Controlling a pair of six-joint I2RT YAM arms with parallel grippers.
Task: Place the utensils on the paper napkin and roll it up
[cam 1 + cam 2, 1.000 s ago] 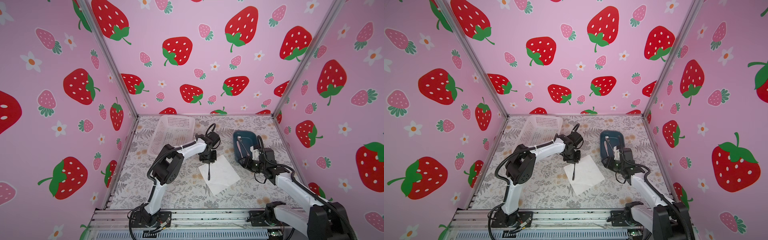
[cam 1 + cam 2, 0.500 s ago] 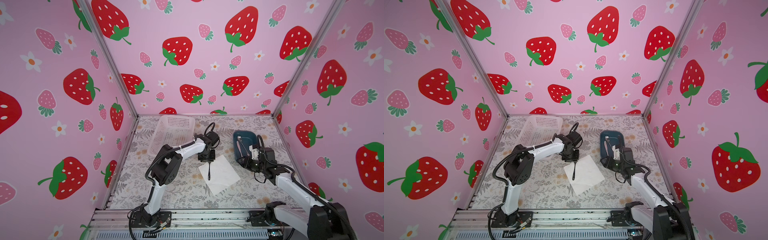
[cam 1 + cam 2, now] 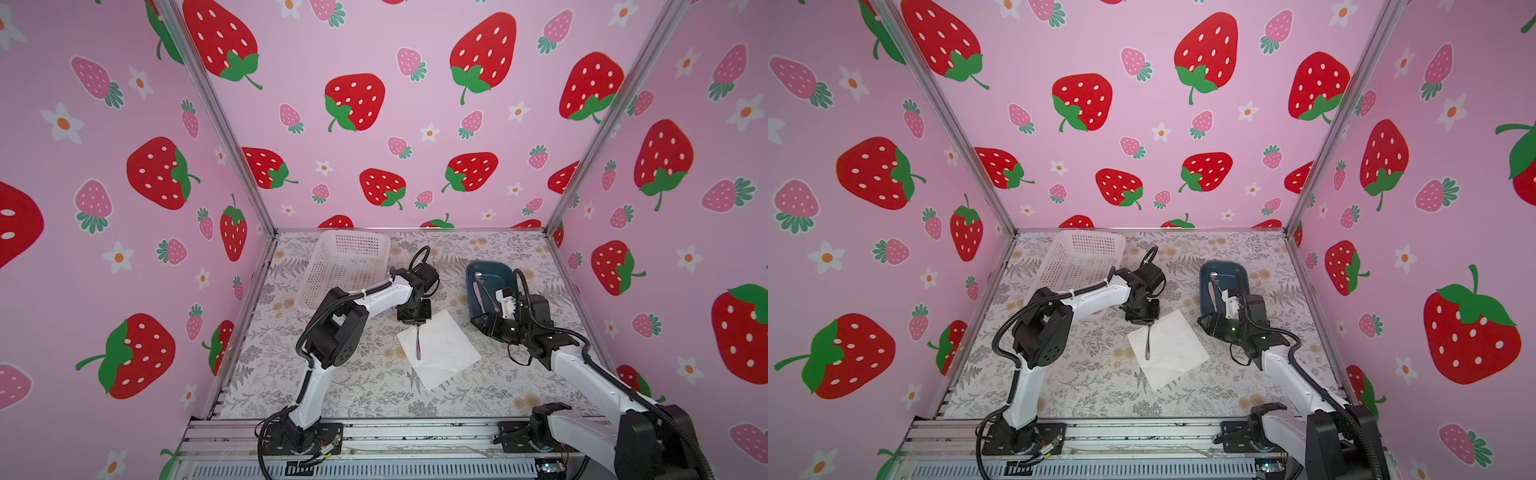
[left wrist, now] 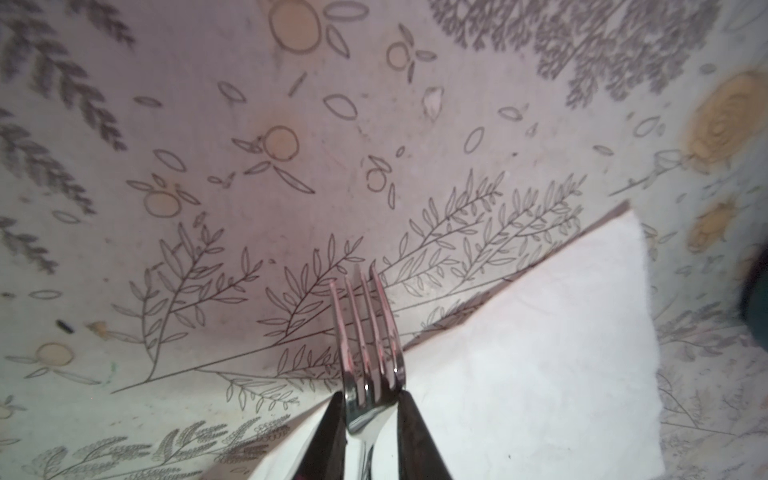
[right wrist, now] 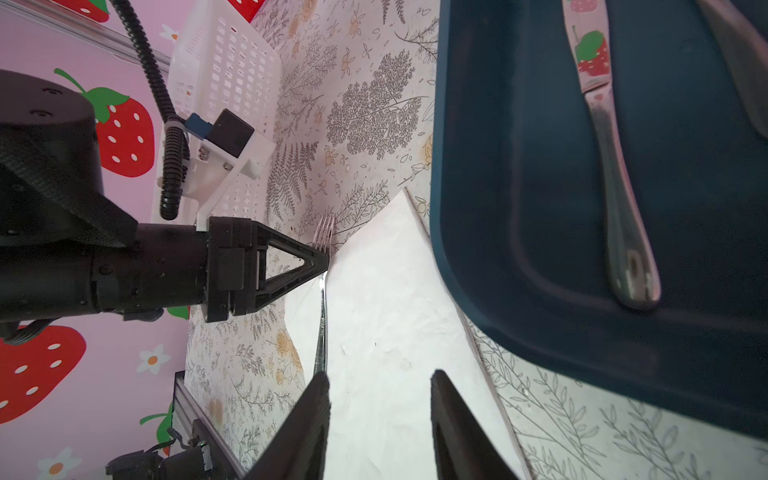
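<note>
The white paper napkin (image 3: pixel 446 353) (image 3: pixel 1177 353) lies flat mid-table. A silvery fork (image 3: pixel 418 347) (image 3: pixel 1147 347) rests along its left part, with the tines past the napkin's far edge (image 4: pixel 365 324) (image 5: pixel 322 316). My left gripper (image 3: pixel 413 323) (image 3: pixel 1144 321) (image 4: pixel 370 399) points down, closing on the fork's head, a finger on each side. My right gripper (image 5: pixel 378 378) (image 3: pixel 478 323) hovers open over the napkin's right part, nothing between its fingers. The silvery spoon (image 3: pixel 478 277) (image 5: pixel 615 199) lies in a dark blue tray (image 3: pixel 471 299) (image 5: pixel 478 208).
A white perforated basket (image 3: pixel 345 266) (image 3: pixel 1079 262) stands at the back left, behind the left arm. The blue tray sits just beyond the right gripper. A second slim utensil (image 5: pixel 739 62) shows at the tray's edge. Pink strawberry walls close in three sides.
The left gripper's jaws are closing in on the fork's head. Fork, napkin and right arm stay where they were.
</note>
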